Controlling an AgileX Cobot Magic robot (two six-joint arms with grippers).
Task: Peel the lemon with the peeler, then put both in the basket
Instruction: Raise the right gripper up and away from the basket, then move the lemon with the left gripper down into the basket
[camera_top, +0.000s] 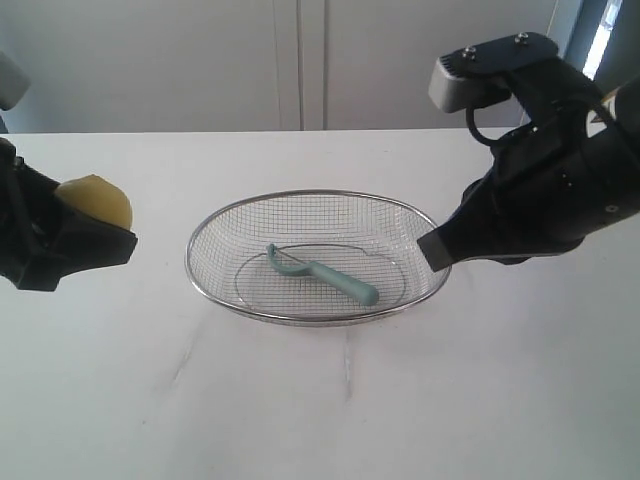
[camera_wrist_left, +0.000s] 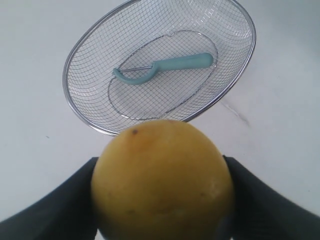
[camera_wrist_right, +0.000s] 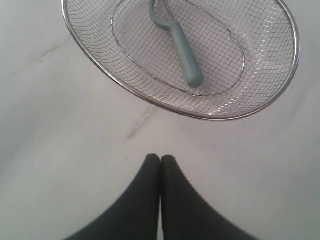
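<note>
- The peeler (camera_top: 325, 275) is lying flat on the mesh floor of the basket (camera_top: 300, 195), so by the look of things its part of the put-away is done.
- The lemon (camera_top: 95, 200) is sitting between the fingers of the left gripper (camera_top: 105, 232), whose jaws are standing wide and clamping the fruit from both sides. It is hanging above the table (camera_top: 300, 400), well to the left of the basket and outside its rim.
- In the left wrist view the facing skin of the lemon is showing yellow and unbroken. Whether a strip has been peeled from a hidden side cannot be told.
- The right gripper (camera_wrist_right: 160, 160) is pressing its fingers together on nothing and is hovering just beside the right rim of the basket.
- What is probably left is carrying the lemon over the rim and releasing it beside the peeler.
- In the exterior view the long axis of the peeler is running diagonally across the basket floor. Its looped blade head is pointing toward the far left and the lemon's side. The end of its handle is pointing toward the near right and the right gripper.
</note>
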